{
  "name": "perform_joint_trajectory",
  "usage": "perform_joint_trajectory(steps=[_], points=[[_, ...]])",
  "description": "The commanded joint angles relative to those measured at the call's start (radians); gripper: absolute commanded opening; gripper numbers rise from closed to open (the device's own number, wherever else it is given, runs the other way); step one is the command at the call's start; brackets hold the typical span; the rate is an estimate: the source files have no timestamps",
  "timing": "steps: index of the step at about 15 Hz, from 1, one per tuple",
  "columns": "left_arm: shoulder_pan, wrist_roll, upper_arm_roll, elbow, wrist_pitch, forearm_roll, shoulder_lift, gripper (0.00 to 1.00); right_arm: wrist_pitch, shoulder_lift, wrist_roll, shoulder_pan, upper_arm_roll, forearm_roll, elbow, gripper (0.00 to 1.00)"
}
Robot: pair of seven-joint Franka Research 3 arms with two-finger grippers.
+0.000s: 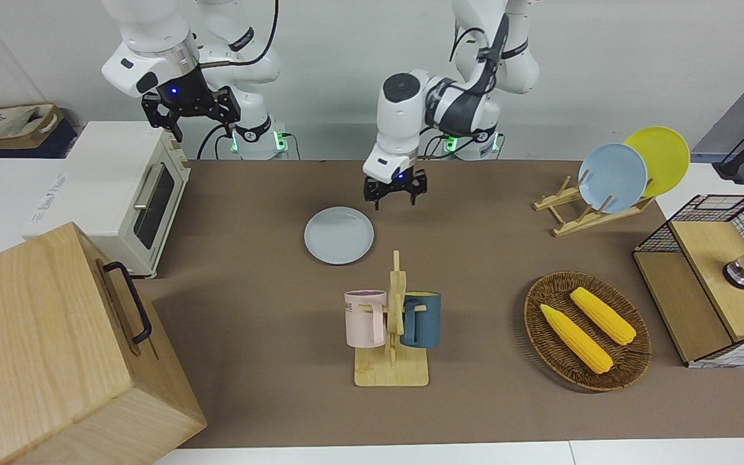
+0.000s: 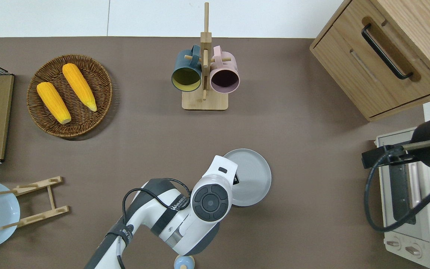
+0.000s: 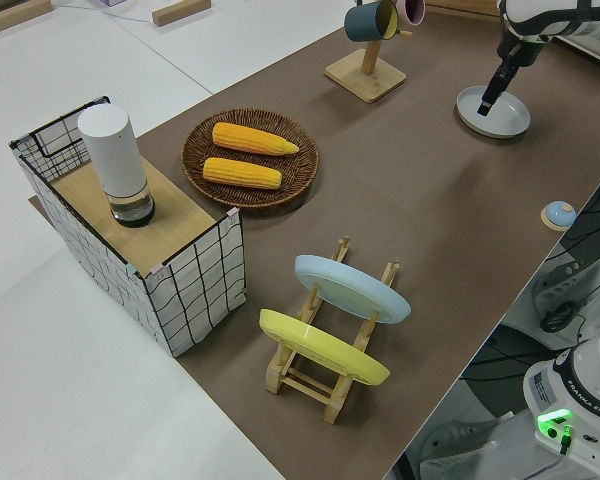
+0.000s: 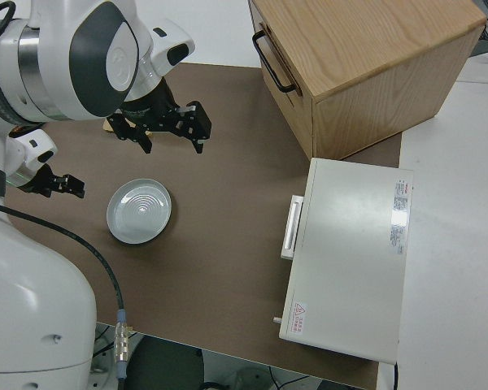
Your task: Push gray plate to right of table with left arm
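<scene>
The gray plate (image 1: 338, 235) (image 2: 254, 175) (image 3: 493, 115) (image 4: 138, 211) lies flat on the brown table (image 1: 249, 194), nearer to the robots than the mug rack. My left gripper (image 1: 394, 192) (image 3: 487, 103) (image 4: 61, 185) is open and points down, well above the table near the plate's rim on the side toward the left arm's end. It does not touch the plate. In the overhead view the left arm's wrist (image 2: 211, 198) hides the fingers and part of the plate. The right arm is parked, with its gripper (image 1: 191, 113) (image 4: 171, 134) open and holding nothing.
A mug rack (image 1: 392, 323) holds a pink and a blue mug. Toward the left arm's end are a wicker basket (image 1: 533, 310) with two corn cobs and a rack with a sky-blue plate (image 1: 611, 177) and a yellow one. A toaster oven (image 1: 133, 194) and wooden cabinet (image 1: 55, 349) fill the right arm's end.
</scene>
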Motion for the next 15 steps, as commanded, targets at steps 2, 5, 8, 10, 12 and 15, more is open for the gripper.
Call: perform_joint_trajectory(steps=[2,5,8,10,12,15], points=[[0.128,0.293,0.025,0.146,-0.282,-0.008,-0.043,0.99,-0.016,-0.002,0.013,-0.019,0.016,0.004,0.009,0.983],[0.234,0.454,0.023,0.213,-0.385,-0.01,-0.045,0.99,-0.016,-0.002,0.012,-0.019,0.016,0.004,0.009,0.983],[0.315,0.554,0.025,0.324,-0.498,-0.01,-0.045,0.99,-0.016,-0.002,0.013,-0.02,0.016,0.004,0.009,0.983],[0.377,0.575,0.023,0.387,-0.555,-0.008,-0.045,0.99,-0.016,-0.002,0.012,-0.019,0.016,0.004,0.009,0.983],[0.409,0.575,0.023,0.431,-0.583,-0.008,-0.052,0.99,-0.016,-0.002,0.012,-0.02,0.016,0.004,0.009,0.983],[0.454,0.635,0.023,0.447,-0.586,-0.011,-0.067,0.99,-0.016,-0.002,0.012,-0.02,0.016,0.004,0.009,0.983]])
